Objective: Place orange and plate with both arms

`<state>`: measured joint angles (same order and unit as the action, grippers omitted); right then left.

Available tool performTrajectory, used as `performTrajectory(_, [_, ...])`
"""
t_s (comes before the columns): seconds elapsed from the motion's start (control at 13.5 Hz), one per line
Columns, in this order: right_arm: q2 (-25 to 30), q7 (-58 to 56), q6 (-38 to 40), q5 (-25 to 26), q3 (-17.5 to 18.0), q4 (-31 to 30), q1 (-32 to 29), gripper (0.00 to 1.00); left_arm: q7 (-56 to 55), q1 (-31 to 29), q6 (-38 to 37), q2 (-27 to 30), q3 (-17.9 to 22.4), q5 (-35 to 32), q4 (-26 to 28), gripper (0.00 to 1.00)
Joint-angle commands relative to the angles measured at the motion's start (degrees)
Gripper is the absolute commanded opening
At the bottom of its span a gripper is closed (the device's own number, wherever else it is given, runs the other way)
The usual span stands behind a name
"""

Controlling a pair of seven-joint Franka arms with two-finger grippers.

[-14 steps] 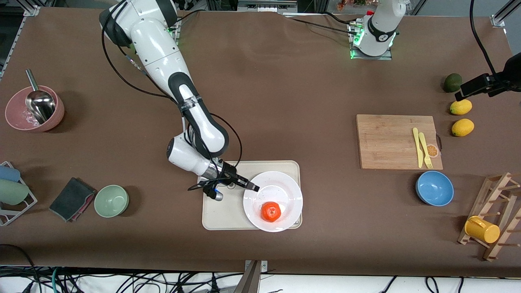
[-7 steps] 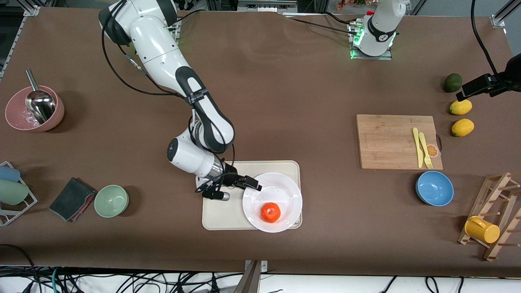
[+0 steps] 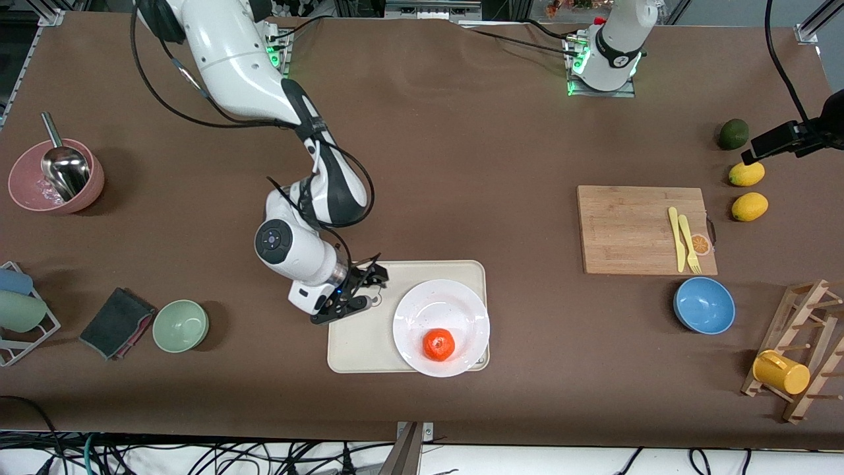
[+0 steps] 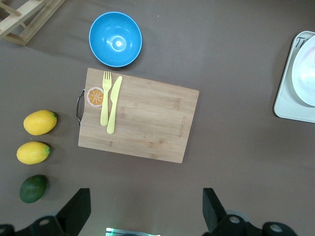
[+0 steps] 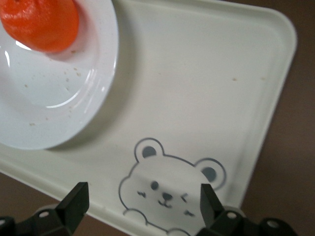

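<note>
Orange (image 3: pixel 439 344), round and dimpled, sits on the glossy white plate (image 3: pixel 461 300), which rests on a cream rectangular tray (image 3: pixel 359 343). Right end effector (image 3: pixel 361 291) hovers over the tray's bear drawing (image 5: pixel 170 191), fingers spread, empty. Left end effector (image 4: pixel 142 216) waits open above the brown table (image 3: pixel 461 165).

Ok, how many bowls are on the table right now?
3. Pink bowl with scoop and green bowl at the right arm's end; blue bowl beside the cutting board.
</note>
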<state>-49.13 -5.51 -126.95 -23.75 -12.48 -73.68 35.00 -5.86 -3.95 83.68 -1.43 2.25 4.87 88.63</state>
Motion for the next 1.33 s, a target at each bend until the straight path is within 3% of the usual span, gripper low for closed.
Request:
performTrajectory(0.0, [6.1, 0.0, 9.0, 5.6, -4.4, -3.7, 2.3, 1.00, 0.9, -0.5, -0.5, 0.1, 0.0, 1.5, -0.4, 1.00])
performTrajectory(0.3, [14.4, 4.5, 25.7, 20.1, -7.5, -3.5, 5.2, 1.00, 0.9, -0.5, -0.6, 0.3, 0.0, 1.5, -0.5, 1.00])
performTrajectory(0.59, [25.1, 11.1, 40.4, 20.7, -8.9, -3.8, 5.3, 1.00, 0.9, -0.5, -0.7, 0.5, 0.0, 1.5, -0.6, 1.00])
performTrajectory(0.74, [30.0, 10.4, 41.8, 20.3, -8.9, -7.2, 4.6, 1.00, 1.0, -0.5, -1.3, 0.5, 0.0, 1.5, -0.6, 1.00])
performTrajectory(0.81, [34.1, 10.4, 40.4, 19.9, -7.6, -12.0, 2.3, 1.00, 0.9, -0.5, -1.4, 0.6, -0.1, 1.5, -0.6, 1.00])
performTrajectory(0.96, [42.0, 10.3, 34.2, 20.1, 3.3, -23.6, -8.7, 1.00, 0.9, -0.5, -1.4, 0.5, -0.1, 1.6, -0.6, 1.00])
performTrajectory(1.11, [46.0, 10.5, 28.1, 21.0, 14.0, -31.5, -19.8, 1.00, 0.9, -0.5, -2.1, 0.6, -0.1, 1.5, -0.6, 1.00])
performTrajectory(1.26, [47.1, 10.4, 24.4, 22.0, 18.7, -35.1, -27.5, 1.00, 1.0, -0.5, -2.7, 0.6, -0.1, 1.5, -0.6, 1.00])
